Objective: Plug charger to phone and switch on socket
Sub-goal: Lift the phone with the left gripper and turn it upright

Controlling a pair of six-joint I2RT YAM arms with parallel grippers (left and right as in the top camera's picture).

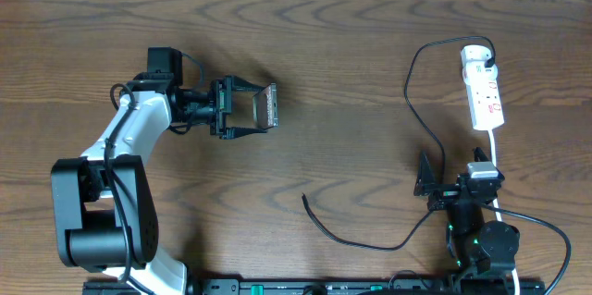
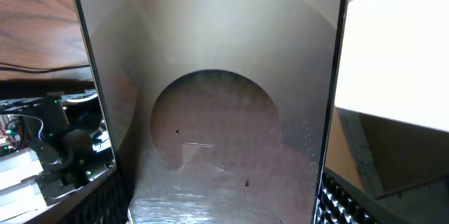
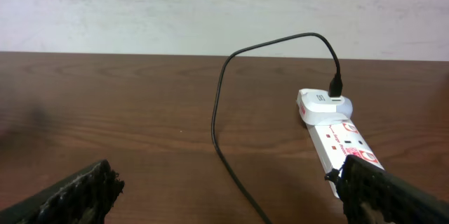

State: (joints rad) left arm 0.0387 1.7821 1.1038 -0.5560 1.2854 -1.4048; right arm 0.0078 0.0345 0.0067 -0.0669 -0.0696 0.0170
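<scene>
Upright phone [image 2: 210,97] is filling the frame, sitting in the left gripper [image 2: 223,208].
The textured pads [image 2: 340,203] are pressing on both its lower edges. The glossy screen is reflecting a large round shape and showing a camera dot up top and "100" in the corner. The wooden table [image 2: 35,13] is peeking out behind.

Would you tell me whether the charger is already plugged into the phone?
No, the charger ends in a bare tip lying on the table, well apart from the phone held up in the left claw.
</scene>
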